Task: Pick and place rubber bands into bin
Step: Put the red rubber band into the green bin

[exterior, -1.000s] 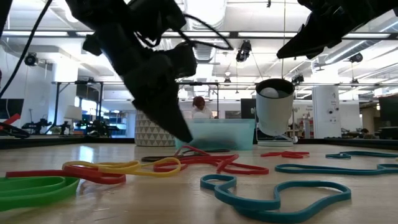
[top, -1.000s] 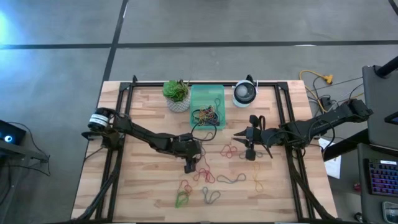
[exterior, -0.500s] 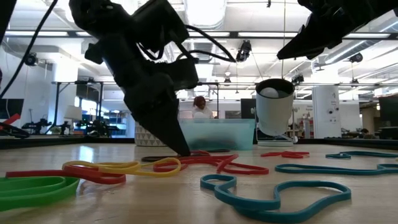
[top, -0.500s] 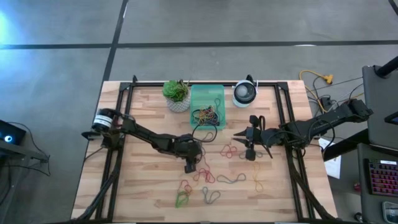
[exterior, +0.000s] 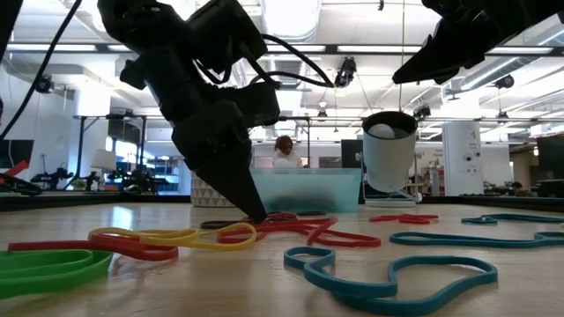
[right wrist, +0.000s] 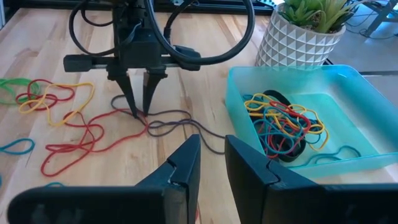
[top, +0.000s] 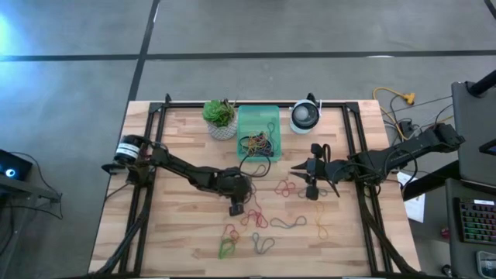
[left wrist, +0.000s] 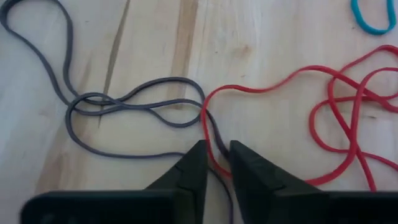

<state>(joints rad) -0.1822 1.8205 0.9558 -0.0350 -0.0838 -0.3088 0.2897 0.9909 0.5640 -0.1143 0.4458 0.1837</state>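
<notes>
Loose rubber bands lie on the wooden table: a grey one (left wrist: 124, 112) tangled with a red one (left wrist: 348, 124), plus teal (top: 287, 225), green (top: 226, 248) and yellow (top: 320, 209) ones. My left gripper (left wrist: 217, 149) stands tip-down on the table at mid-table (top: 235, 208), shut on strands of the grey and red bands. The mint-green bin (top: 242, 116) sits at the far middle with several bands inside (right wrist: 283, 121). My right gripper (right wrist: 212, 146) hangs shut and empty above the table, right of centre (top: 294, 172). My left gripper pinches a strand of the grey band (left wrist: 213, 132) and a strand of the red band (left wrist: 208, 158) where they run side by side. The fingers (right wrist: 132, 99) slant down from the table's left, tips on the wood. Both bands lie slack on the table.
A white pot with a green plant (top: 221, 120) stands left of the bin and a round white-and-dark device (top: 304, 116) right of it. Black rails (top: 147, 194) run along both table sides. More bands lie near the front edge. A person (exterior: 282, 150) shows far behind.
My left gripper has tipped a little farther down, bringing its fingertips onto the table at the grey and red bands, and its fingers have drawn together on them. The bands have stayed where they were.
</notes>
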